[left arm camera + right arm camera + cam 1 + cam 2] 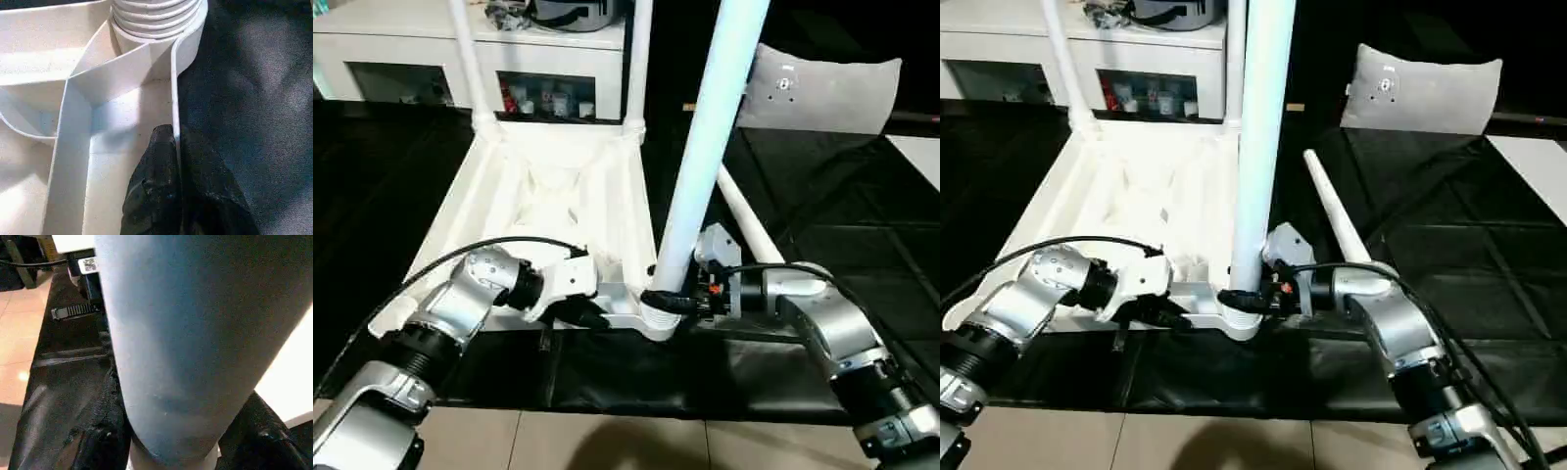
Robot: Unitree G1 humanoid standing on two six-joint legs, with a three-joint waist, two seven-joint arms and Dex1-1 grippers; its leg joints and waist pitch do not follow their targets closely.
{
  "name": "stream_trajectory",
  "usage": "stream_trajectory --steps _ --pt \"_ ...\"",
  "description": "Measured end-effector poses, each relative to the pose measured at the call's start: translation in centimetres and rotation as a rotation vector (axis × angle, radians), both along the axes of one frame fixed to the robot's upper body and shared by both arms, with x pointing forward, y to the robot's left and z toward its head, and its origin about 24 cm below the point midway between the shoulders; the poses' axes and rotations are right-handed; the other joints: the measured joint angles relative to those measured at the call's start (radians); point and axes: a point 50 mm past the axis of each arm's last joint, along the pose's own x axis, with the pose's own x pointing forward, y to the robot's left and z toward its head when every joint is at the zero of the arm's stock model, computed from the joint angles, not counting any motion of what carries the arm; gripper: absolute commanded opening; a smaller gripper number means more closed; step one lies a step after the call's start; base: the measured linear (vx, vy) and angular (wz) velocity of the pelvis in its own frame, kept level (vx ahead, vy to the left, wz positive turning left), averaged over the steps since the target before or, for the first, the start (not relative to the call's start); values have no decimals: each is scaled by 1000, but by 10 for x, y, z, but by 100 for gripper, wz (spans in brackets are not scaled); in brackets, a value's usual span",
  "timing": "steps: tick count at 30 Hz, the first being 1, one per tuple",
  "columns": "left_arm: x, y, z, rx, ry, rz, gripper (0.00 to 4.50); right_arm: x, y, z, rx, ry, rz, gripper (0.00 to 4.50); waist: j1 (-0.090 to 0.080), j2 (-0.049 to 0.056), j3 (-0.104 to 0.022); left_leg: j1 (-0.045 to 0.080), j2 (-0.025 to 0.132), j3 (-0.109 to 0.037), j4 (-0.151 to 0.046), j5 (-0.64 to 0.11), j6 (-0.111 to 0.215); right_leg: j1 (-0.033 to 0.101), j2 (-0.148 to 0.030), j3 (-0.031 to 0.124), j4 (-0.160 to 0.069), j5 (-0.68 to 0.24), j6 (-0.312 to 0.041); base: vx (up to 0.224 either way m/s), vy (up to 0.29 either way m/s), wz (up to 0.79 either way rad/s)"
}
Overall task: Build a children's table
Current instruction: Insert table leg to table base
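The children's table top (499, 186) lies upside down on a black mat, ribs up. Two white legs (468, 59) (638, 59) stand in its far corner sockets. A third leg (710, 137) stands upright in the near right corner socket (656, 318), and its threaded end (156, 14) is seated there. My right gripper (671, 302) is shut on this leg just above the socket, with black fingers (102, 431) on either side of it. My left gripper (592, 315) is shut on the top's thin near rim (175, 98), beside that socket. A fourth leg (1337, 211) lies loose on the mat to the right.
A grey-white cushion (822, 93) rests at the back right. A white cabinet (411, 39) with open shelves stands behind the table top. The black mat (822, 196) ends near my arms, where tan floor tiles (607, 441) begin.
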Motion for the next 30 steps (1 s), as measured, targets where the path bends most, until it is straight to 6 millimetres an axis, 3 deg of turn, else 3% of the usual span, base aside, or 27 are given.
stream_trajectory --steps 8,21,30 --pt "-8 6 4 -32 12 84 0 -7 6 1 38 -27 -62 189 -16 -2 14 -1 0 -3 -1 0 0 -2 0 0 -1 -2 0 0 0 0" --pt "-23 9 6 -50 40 196 0 -11 15 4 60 -15 -131 189 -40 0 15 -1 -1 1 -11 0 0 -6 0 3 -5 -4 1 0 0 0" --pt "-32 -15 6 -74 47 391 0 -2 15 4 58 -7 -295 189 -61 0 16 -1 -1 1 -11 0 0 -6 1 3 -10 -5 1 0 0 0"
